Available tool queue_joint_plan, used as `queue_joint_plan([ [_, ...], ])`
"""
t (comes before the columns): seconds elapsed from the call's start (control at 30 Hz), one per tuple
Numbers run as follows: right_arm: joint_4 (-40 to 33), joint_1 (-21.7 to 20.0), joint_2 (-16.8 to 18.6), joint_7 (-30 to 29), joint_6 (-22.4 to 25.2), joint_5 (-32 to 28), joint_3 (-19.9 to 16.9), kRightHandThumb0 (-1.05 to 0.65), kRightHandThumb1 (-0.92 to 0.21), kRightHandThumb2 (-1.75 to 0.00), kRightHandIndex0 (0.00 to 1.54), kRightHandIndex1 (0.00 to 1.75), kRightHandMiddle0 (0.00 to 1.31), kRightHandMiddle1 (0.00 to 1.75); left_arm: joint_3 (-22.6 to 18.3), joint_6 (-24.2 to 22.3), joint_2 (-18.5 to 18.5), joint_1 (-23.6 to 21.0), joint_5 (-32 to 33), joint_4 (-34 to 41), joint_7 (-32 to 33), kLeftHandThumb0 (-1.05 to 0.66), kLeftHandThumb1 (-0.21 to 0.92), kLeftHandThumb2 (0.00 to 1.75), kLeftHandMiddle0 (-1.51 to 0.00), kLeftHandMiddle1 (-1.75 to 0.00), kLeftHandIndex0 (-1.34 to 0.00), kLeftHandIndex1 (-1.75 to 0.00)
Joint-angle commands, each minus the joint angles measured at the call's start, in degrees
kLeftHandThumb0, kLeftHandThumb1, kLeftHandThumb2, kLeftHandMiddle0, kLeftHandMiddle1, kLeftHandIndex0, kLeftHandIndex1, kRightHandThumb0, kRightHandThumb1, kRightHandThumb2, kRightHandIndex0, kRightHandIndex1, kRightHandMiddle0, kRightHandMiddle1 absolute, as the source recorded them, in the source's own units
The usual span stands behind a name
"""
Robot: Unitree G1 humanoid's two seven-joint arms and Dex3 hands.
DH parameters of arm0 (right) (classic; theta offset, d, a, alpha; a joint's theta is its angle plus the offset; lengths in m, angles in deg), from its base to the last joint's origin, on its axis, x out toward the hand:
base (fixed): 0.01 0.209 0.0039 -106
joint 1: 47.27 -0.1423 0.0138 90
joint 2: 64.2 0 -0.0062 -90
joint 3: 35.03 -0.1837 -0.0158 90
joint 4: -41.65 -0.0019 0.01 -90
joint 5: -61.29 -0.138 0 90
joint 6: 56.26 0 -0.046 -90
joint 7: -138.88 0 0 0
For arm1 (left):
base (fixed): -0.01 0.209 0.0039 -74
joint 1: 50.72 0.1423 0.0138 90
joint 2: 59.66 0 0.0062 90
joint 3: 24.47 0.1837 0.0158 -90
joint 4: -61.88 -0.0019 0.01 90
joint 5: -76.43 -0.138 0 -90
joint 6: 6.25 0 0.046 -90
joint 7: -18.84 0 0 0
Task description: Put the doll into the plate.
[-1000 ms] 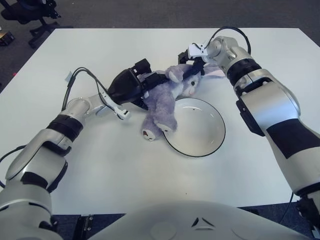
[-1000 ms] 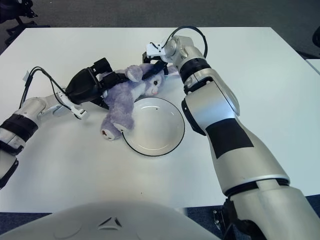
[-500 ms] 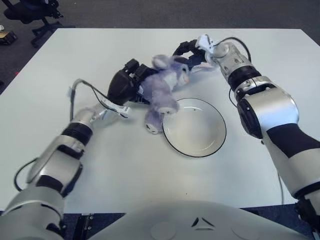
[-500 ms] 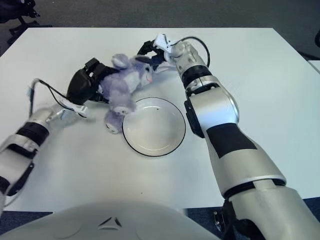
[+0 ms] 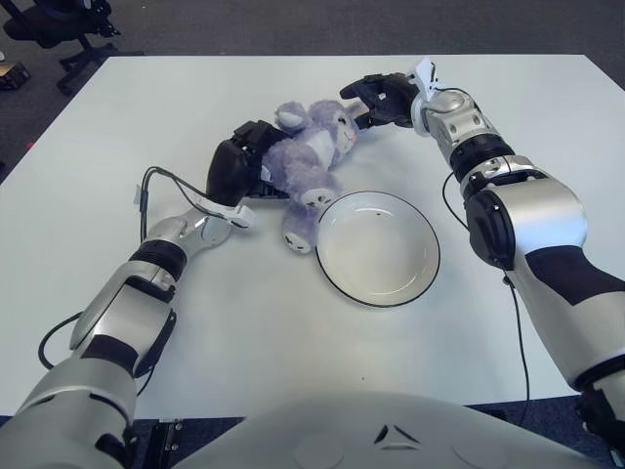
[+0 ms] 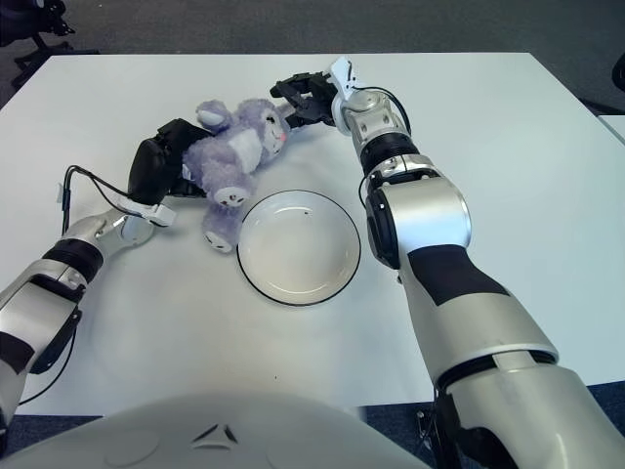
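Plush purple bunny doll [image 5: 308,168] lies on the white tabletop [image 5: 244,322] just far-left of the empty plate [image 5: 378,247], left robot hand [image 5: 237,168] clasping its back and right robot hand [image 5: 383,99] opening at its head, seemingly to let go of it.

A white table [image 5: 244,322] and an office chair base [image 5: 73,39] on dark floor [image 5: 293,24]

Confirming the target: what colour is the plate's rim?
Black rim on a white plate, clearest in the left eye view.
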Motion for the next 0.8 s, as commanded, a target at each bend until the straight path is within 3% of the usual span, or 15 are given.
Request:
queue_joint_plan([
  [0.0, -2.3, -4.9, -3.6, 0.6, 2.0, -0.5, 0.1, -0.75, -0.92, -0.75, 0.66, 0.06, 0.39, 0.35, -1.3, 2.1, -1.2, 1.5, 2.9, -2.4, -1.3, 0.08, 0.92, 0.04, -0.85, -1.75, -0.60, -1.75],
  [0.4, -2.7, -6.0, -5.6, 2.7, 2.2, -1.4, 0.0, -0.79, -0.92, -0.76, 0.61, 0.02, 0.39, 0.33, -2.9, 3.1, -1.6, 1.6, 4.4, -3.3, -3.5, 0.09, 0.92, 0.05, -0.84, -1.75, -0.61, -1.75],
  [0.5, -3.1, -6.7, -7.4, 4.5, 1.2, -2.1, -0.6, -0.85, -0.92, -0.77, 0.49, 0.01, 0.35, 0.20, -3.5, 3.2, -1.8, 1.8, 5.2, -3.5, -4.1, 0.08, 0.92, 0.05, -0.84, -1.75, -0.61, -1.75],
  [0.77, -3.1, -7.0, -8.0, 4.5, 1.5, -3.1, -1.1, -0.90, -0.92, -0.76, 0.42, 0.00, 0.35, 0.13, -4.7, 3.8, -2.2, 2.2, 6.7, -3.5, -6.1, 0.07, 0.91, 0.06, -0.84, -1.75, -0.62, -1.75],
])
